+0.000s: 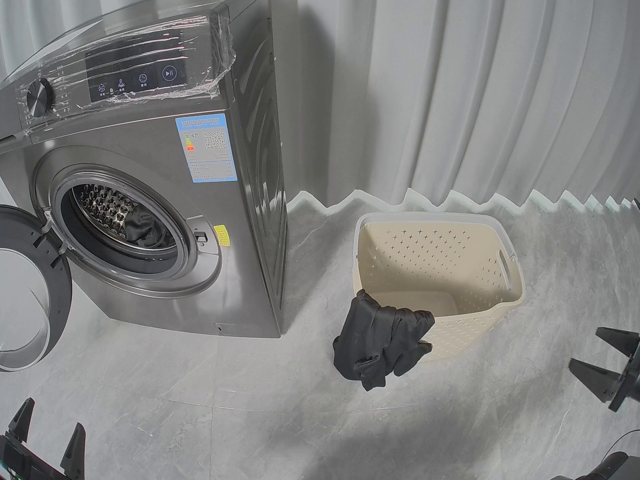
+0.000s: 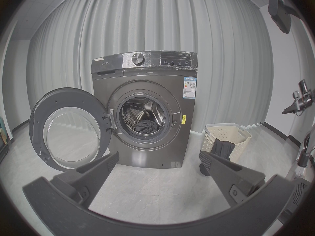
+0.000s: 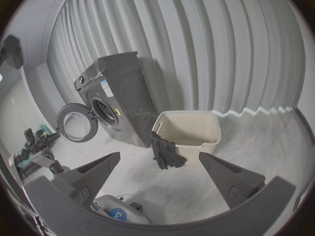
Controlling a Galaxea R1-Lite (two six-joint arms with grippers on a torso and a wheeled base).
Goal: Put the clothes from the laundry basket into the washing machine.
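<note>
A grey front-loading washing machine (image 1: 167, 168) stands on the left with its round door (image 1: 27, 288) swung open; a dark garment (image 1: 148, 229) lies inside the drum. To its right sits a cream laundry basket (image 1: 507, 281) on the floor. A black garment (image 1: 380, 341) hangs over the basket's near-left rim, down to the floor. My left gripper (image 1: 47, 431) is open low at the near left, well short of the machine. My right gripper (image 1: 607, 358) is open at the near right, beside the basket and apart from it. The left gripper (image 2: 159, 158) and right gripper (image 3: 159, 156) hold nothing.
White curtains (image 1: 467, 81) run along the back behind the machine and basket. Grey marble-look floor (image 1: 267, 395) lies open between the grippers and the basket. The open door takes up floor room at the far left.
</note>
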